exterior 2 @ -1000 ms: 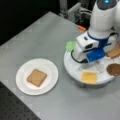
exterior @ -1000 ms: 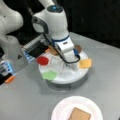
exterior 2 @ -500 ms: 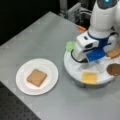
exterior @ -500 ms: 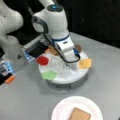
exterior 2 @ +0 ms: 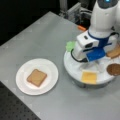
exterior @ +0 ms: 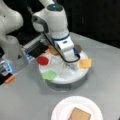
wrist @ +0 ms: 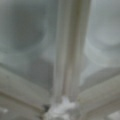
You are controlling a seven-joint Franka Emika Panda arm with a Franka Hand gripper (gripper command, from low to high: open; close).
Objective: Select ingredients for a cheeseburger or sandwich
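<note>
A round white tray [exterior: 65, 78] [exterior 2: 73, 69] carries the ingredients: a red tomato disc [exterior: 42, 60], a green lettuce blob [exterior: 49, 75] [exterior 2: 70, 45], a yellow cheese square [exterior: 85, 63] [exterior 2: 89, 77], a tan toast square [exterior: 53, 50] [exterior 2: 113, 53] and a dark brown patty [exterior: 78, 47] [exterior 2: 113, 69]. My gripper [exterior: 71, 65] [exterior 2: 93, 65] is lowered onto the middle of the tray, between the cheese and the lettuce. The wrist view is filled by the tray's white ribs [wrist: 67, 50]. On the white plate [exterior: 61, 111] [exterior 2: 22, 83] lies one toast square [exterior: 79, 114] [exterior 2: 36, 77], alone.
The arm's white base [exterior: 12, 50] stands at a front view's left, with a small orange piece [exterior: 10, 79] [exterior 2: 81, 28] near it. A dark block [exterior: 37, 51] sits behind the tray. The grey table ends at a black perforated strip [exterior 2: 15, 110].
</note>
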